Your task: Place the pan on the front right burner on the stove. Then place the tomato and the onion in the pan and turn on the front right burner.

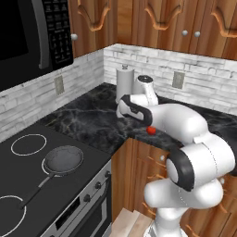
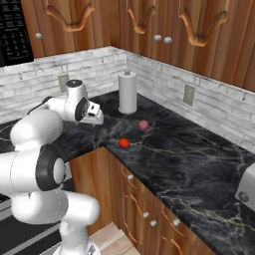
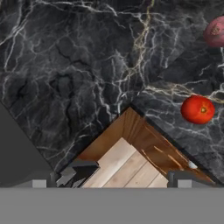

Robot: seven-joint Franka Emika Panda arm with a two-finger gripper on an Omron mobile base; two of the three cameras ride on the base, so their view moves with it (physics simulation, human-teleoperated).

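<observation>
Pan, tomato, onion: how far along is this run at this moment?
Done, it appears: the pan sits on the stove, on a ring near its right edge. In hand: nothing; the gripper hangs open over the counter corner, the tomato off to one side. Left: the tomato and the onion both lie on the counter, outside the pan, then turning the burner knob.

Kitchen, stove, microwave, wooden cabinets
</observation>
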